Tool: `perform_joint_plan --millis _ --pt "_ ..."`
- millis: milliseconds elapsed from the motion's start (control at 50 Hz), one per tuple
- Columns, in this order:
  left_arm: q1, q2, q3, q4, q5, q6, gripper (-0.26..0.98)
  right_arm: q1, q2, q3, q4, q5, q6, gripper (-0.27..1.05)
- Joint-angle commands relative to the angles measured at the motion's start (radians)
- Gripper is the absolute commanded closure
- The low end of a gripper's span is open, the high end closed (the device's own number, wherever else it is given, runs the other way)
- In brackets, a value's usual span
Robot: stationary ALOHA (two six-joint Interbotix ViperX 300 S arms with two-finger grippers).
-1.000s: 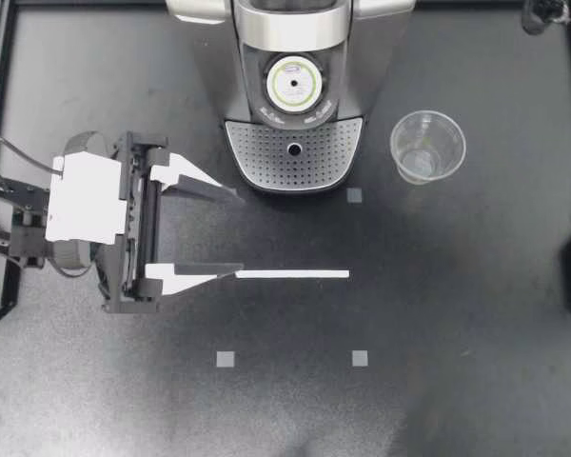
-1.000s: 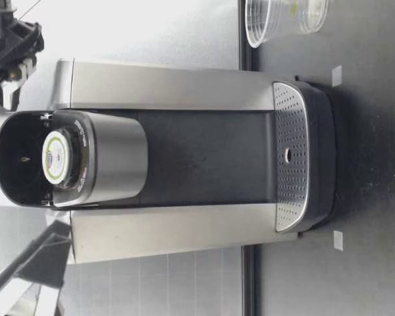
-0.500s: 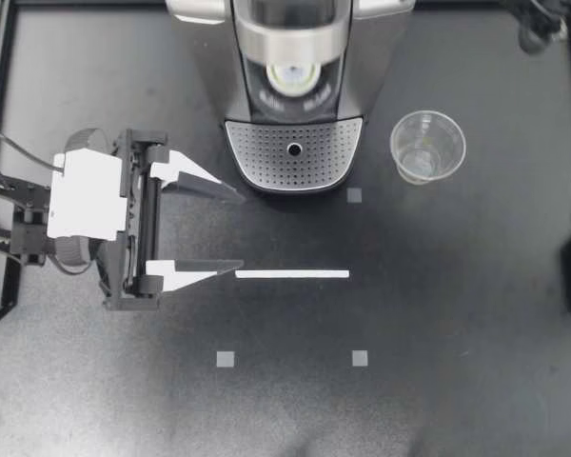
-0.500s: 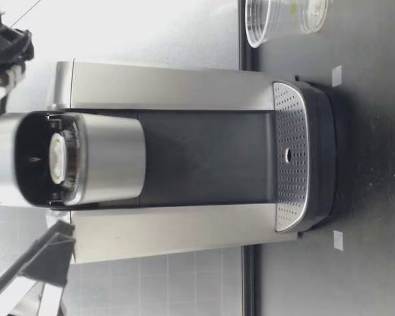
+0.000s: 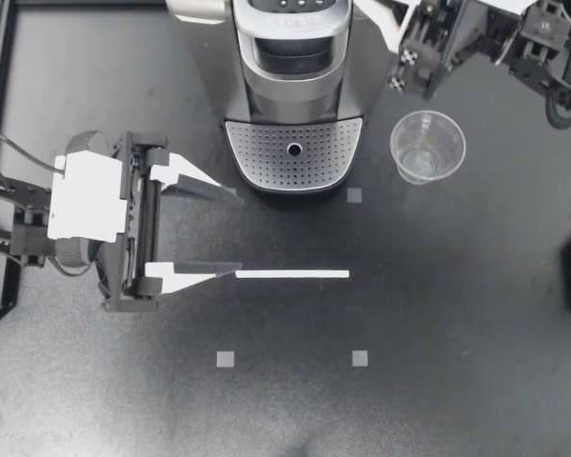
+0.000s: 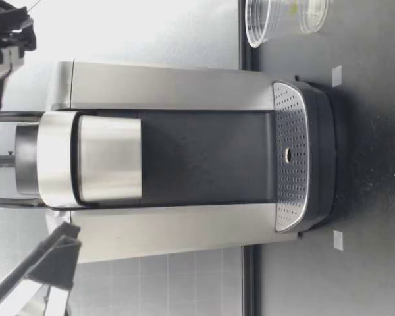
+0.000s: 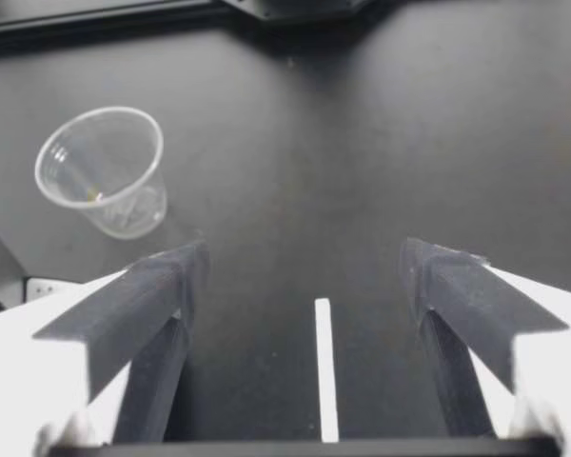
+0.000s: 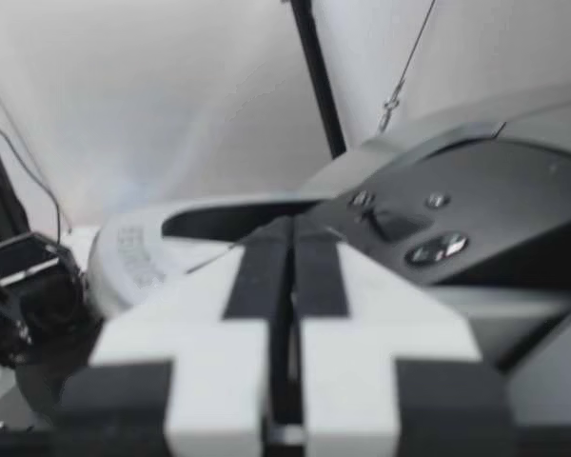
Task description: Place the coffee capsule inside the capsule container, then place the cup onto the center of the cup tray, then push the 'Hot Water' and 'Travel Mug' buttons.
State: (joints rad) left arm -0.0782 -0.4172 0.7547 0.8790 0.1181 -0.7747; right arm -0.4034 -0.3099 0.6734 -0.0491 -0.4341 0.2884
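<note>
While the left gripper (image 5: pixel 238 233) is hanging over the left part of the desk (image 5: pixel 457 314), its two fingers are standing wide apart and gripping nothing. It is pointing toward the middle of the desk, and a white tape strip (image 5: pixel 292 274) is lying flat just past the tip of one finger. In the left wrist view that strip (image 7: pixel 324 371) is showing on the desk between the spread fingers (image 7: pixel 143 295), and the cup (image 7: pixel 105 171) is standing well ahead of them, off to one side.

The right gripper (image 5: pixel 385 21) is coming in from the far right corner and hovering at the top of the coffee machine (image 5: pixel 290 57), beside its head. In the right wrist view its fingers (image 8: pixel 257 276) are pressing together with nothing between them, and the machine's grey top (image 8: pixel 457 181) is lying just ahead.

The machine's lid is sitting shut, so the capsule holder is hidden and the capsule cannot be seen. The cup tray (image 5: pixel 293 157) at the machine's foot is carrying nothing. The clear plastic cup (image 5: pixel 427 146) is standing upright on the desk just beside the tray, on the right arm's side and apart from the machine. In the low view the cup (image 6: pixel 283 20) is standing beside the machine (image 6: pixel 184 158), whose tray (image 6: pixel 289 158) is facing that camera.
</note>
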Motion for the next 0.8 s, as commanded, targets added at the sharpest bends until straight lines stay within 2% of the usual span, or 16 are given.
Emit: perform_joint_plan --millis 0,500,780 --pt "0.003 -0.015 -0.011 -0.005 -0.011 -0.003 -0.02 0.02 -0.014 -0.002 0.002 -0.009 0.006 0.68" --pt "0.003 -0.014 -0.003 -0.014 -0.032 -0.002 -0.02 0.089 -0.026 0.074 0.003 -0.011 0.038 0.68" --pt "0.006 -0.017 0.015 -0.017 -0.031 -0.003 -0.01 0.127 -0.137 0.115 0.002 0.0 0.035 0.68"
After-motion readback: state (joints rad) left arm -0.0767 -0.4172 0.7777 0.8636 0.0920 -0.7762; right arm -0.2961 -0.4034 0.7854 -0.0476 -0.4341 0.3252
